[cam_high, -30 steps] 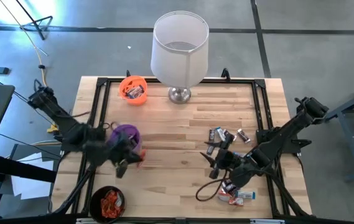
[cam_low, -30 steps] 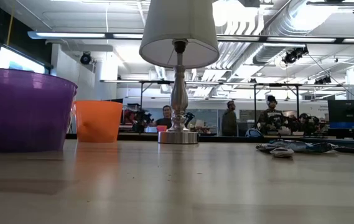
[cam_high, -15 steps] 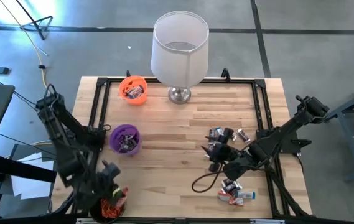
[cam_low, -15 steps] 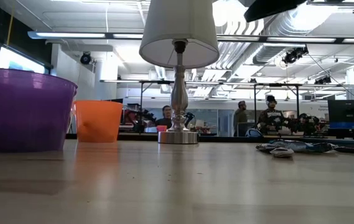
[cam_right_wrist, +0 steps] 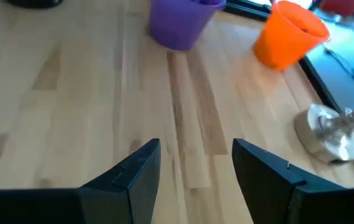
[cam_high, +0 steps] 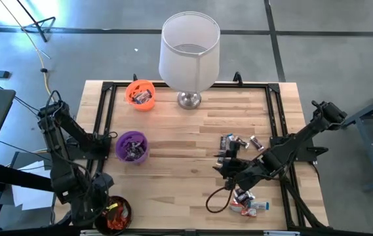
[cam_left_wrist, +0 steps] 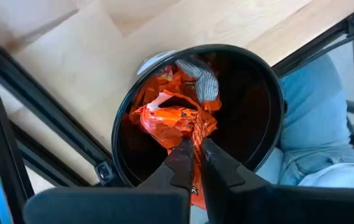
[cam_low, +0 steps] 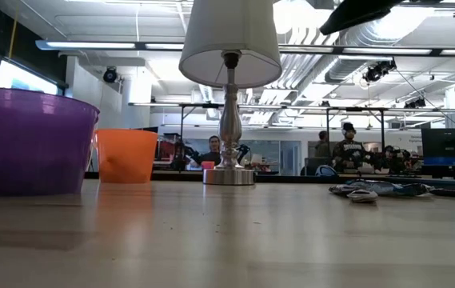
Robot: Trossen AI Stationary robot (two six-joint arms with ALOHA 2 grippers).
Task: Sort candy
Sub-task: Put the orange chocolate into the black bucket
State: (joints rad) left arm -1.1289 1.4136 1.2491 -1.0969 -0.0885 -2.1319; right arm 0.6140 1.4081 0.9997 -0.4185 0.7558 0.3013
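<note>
My left gripper (cam_left_wrist: 196,148) hangs over the black cup (cam_left_wrist: 272,99) at the table's near left corner (cam_high: 111,211), shut on an orange-red candy (cam_left_wrist: 175,119). More orange-red candies lie in that cup. My right gripper (cam_right_wrist: 195,163) is open, above bare wood just left of the loose candies (cam_high: 238,141). A second group of candies (cam_high: 248,205) lies near the near edge. The low view shows the loose candies (cam_low: 365,192) flat on the table. My left gripper pinches the orange-red candy's crinkled wrapper (cam_left_wrist: 195,132) between its two fingers. The fingers come from above, pointing down into the black cup's mouth. The candy sits inside the rim, above the other orange-red sweets; whether it rests on them I cannot tell.
A purple cup (cam_high: 132,145) and an orange cup (cam_high: 140,94) stand on the left half, both holding candies. A lamp with a white shade (cam_high: 189,51) stands at the far middle. A black frame (cam_high: 105,111) runs round the table. Bare wood lies in the middle.
My left gripper has swung from beside the purple cup toward the near left corner and come over the black cup, carrying the orange-red candy with it. My right gripper has stayed near the loose candies.
</note>
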